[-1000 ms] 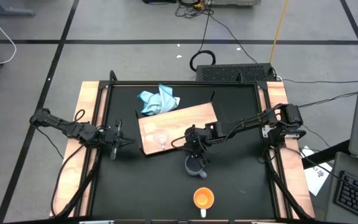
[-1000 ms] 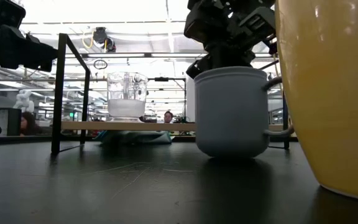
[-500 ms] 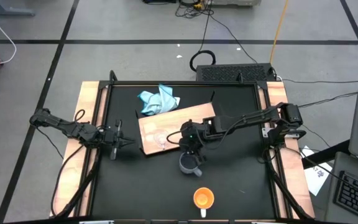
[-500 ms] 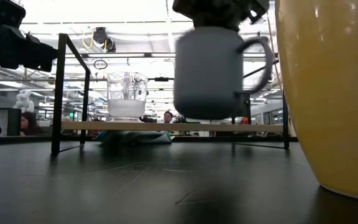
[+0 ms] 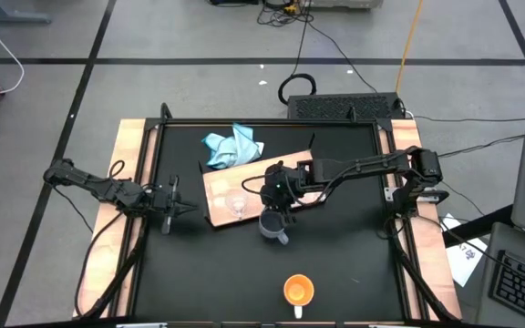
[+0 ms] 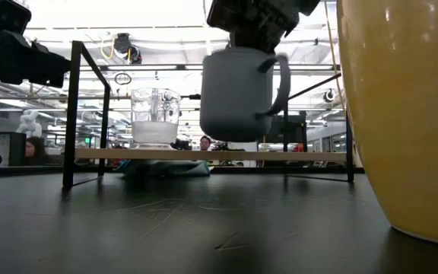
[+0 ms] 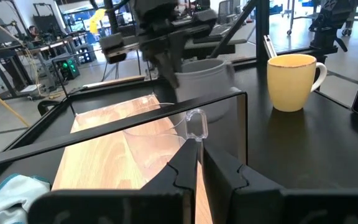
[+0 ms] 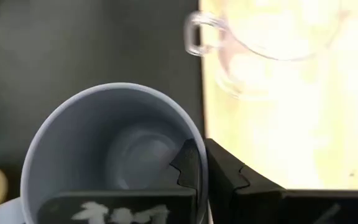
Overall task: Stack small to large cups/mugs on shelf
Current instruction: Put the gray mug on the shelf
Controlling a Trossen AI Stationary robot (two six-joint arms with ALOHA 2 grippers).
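Note:
The grey-blue mug (image 6: 238,95) hangs in the air in front of the shelf, held by my right gripper (image 8: 201,152), which is shut on it and shows above it in the low view (image 6: 253,23). The small clear glass cup (image 6: 156,118) stands by its base on the light wooden shelf board (image 5: 285,173). The larger orange mug (image 5: 298,292) stands on the table near the front edge. My left gripper (image 5: 190,208) is shut and empty at the left, its fingers pointing at the shelf. My right gripper pinches the grey-blue mug's rim wall (image 8: 194,134), one finger inside (image 8: 190,167) and one outside (image 8: 225,171), on the side away from the handle (image 6: 280,84). The fingers come from above, pointing down. The mug hangs below them, lifted clear of the table and slightly tilted.
A light blue cloth (image 5: 233,148) lies at the shelf's far left corner. Black metal brackets (image 6: 71,114) carry the board above the table. The orange mug fills the right of the low view (image 6: 401,114). People show in the room beyond.
My right gripper has lifted the grey-blue mug off the table and carried it up, toward the table's left and far edges and the shelf. The mug, which stood on its base, now hangs clear and has turned a little, tilting slightly.

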